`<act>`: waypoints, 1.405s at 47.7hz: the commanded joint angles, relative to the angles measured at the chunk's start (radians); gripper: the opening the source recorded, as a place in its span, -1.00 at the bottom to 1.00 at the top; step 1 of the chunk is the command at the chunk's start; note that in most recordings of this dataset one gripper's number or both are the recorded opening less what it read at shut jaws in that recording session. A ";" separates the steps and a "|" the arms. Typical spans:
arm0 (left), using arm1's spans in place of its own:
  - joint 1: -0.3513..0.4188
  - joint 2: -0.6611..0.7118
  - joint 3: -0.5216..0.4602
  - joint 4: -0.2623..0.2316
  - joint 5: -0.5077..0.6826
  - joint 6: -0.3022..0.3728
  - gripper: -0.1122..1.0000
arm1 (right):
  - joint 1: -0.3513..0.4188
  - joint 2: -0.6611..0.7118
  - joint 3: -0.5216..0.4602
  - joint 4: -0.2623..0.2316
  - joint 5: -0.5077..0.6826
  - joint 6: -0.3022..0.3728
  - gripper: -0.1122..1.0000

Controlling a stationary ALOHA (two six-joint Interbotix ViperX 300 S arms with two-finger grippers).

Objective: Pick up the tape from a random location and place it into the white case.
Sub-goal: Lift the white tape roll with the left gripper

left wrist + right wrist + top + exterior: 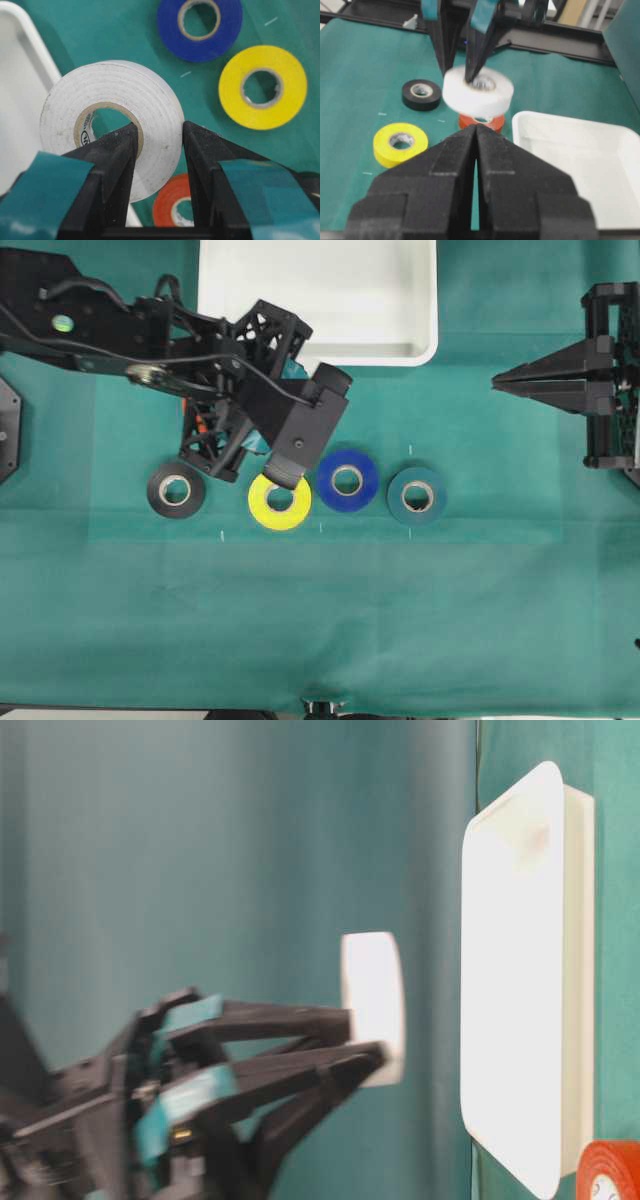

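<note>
1. The tape (112, 125) carries small dark print on the inner face of its cardboard core, on the left side; the letters are too small to read.
2. No other writing is legible anywhere.

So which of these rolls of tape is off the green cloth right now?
The white ring-shaped roll of tape: the left gripper holds it up by its wall, one finger through the core. The yellow, blue and orange rolls lie flat.

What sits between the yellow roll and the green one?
The blue roll lies between the yellow roll and the green roll, seen from overhead.
</note>
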State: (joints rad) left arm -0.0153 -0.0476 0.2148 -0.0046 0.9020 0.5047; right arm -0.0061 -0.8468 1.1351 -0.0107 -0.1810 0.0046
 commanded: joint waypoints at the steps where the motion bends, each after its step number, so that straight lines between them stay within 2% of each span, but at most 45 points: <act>1: -0.006 -0.052 -0.049 0.000 0.023 -0.002 -0.32 | -0.002 0.003 -0.018 0.000 -0.005 -0.002 -0.80; 20: -0.012 -0.095 -0.106 0.000 0.112 -0.002 -0.32 | -0.002 0.002 -0.020 0.000 -0.005 -0.002 -0.80; 67: -0.015 -0.098 -0.109 0.005 0.106 0.000 -0.32 | 0.000 0.002 -0.023 0.000 -0.005 -0.002 -0.80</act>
State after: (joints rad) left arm -0.0291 -0.1166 0.1350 -0.0031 1.0170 0.5031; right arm -0.0061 -0.8468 1.1351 -0.0107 -0.1795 0.0046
